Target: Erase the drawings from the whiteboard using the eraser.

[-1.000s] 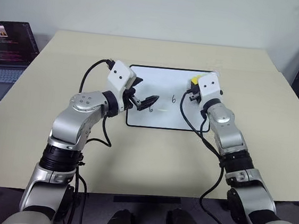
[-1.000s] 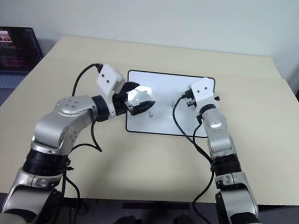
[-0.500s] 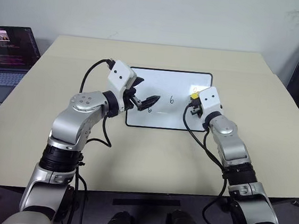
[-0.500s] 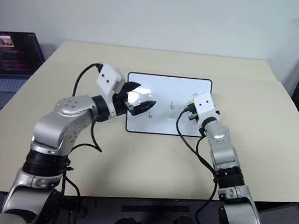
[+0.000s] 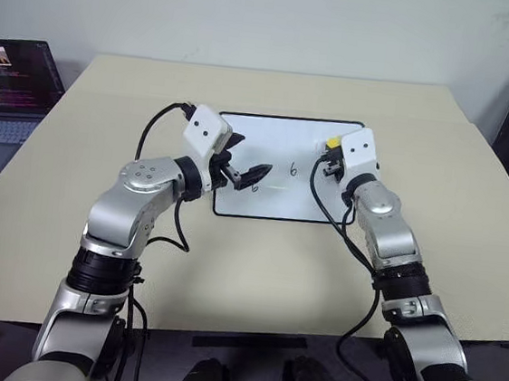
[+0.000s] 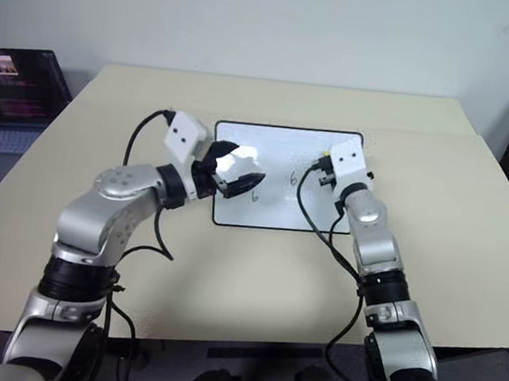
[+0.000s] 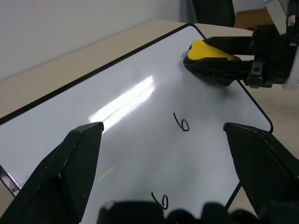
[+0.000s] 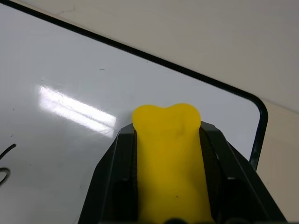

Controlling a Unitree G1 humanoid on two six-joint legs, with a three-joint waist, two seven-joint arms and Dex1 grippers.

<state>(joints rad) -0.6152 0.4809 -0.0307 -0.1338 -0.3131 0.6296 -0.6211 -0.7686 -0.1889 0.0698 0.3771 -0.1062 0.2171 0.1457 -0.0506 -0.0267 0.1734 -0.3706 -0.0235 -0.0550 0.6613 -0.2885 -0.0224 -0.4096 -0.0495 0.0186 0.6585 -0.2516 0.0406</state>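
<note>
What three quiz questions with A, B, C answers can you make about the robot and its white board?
1. Where is the eraser?
A. in the right pincer
B. on the laptop
C. on the floor

2. How many drawings show on the whiteboard?
A. five
B. two
C. none

3. How is the left pincer?
A. open, holding nothing
C. shut on the eraser
B. shut on a pen

Answers: 1 A, black fingers clamp the yellow block at the board's corner. 2 B, two small sixes show. 3 A, its fingers stand apart above the board.

Big beige table (image 5: 255, 272) against a plain pale wall (image 5: 254, 18), open laptop (image 5: 11, 83) off at its left edge
</note>
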